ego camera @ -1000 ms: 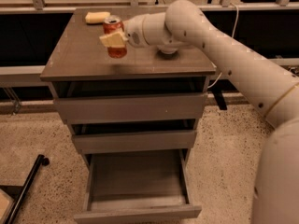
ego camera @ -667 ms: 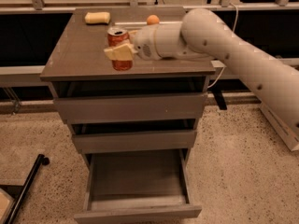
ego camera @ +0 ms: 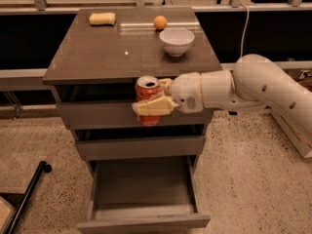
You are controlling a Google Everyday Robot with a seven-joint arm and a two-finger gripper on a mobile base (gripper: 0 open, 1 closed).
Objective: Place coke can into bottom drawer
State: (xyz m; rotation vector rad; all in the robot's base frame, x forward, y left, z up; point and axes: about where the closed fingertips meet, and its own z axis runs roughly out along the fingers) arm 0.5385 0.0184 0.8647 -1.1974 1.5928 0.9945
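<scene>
The red coke can (ego camera: 147, 91) with its silver top is held upright in my gripper (ego camera: 152, 100), whose cream fingers (ego camera: 148, 107) are shut around it. The can hangs in the air in front of the top drawer front, past the cabinet top's front edge. The bottom drawer (ego camera: 144, 194) is pulled open below it, a shallow grey-brown tray with nothing visible inside. My white arm reaches in from the right.
On the cabinet top (ego camera: 107, 52) stand a white bowl (ego camera: 176, 41), an orange ball (ego camera: 160, 22) and a yellow sponge (ego camera: 103, 18). The two upper drawers (ego camera: 141, 145) are closed. A black bar (ego camera: 27, 196) lies on the speckled floor at lower left.
My gripper has carried the can off the cabinet top, forward and down, to hang in front of the top drawer front above the open bottom drawer.
</scene>
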